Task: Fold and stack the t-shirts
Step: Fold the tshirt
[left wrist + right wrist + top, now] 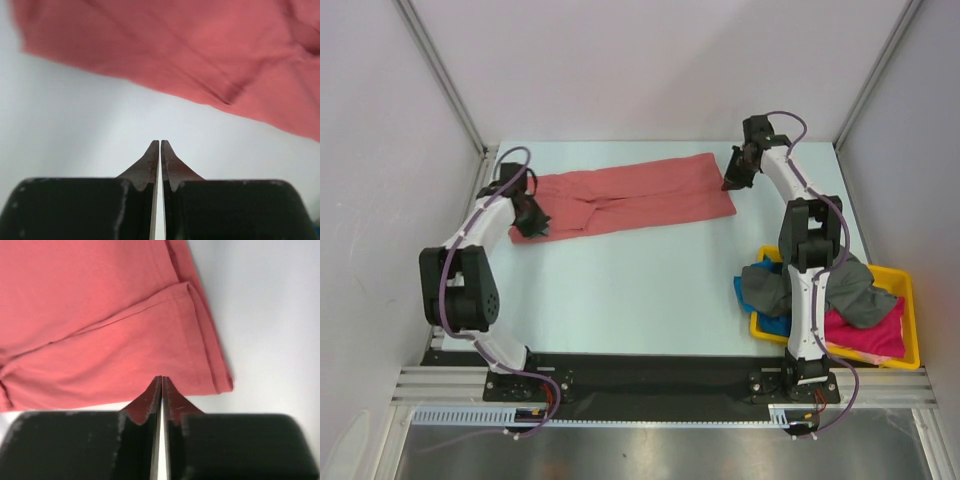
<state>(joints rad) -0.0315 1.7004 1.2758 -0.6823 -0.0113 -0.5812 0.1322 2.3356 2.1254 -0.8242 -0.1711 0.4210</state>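
The salmon-red t-shirt [630, 195] stretched lengthwise between the left gripper [160, 142] and the right gripper [161, 377], just ahead of each one's closed, empty jaws.

No text, label, brand, number or sign can be read in any view.
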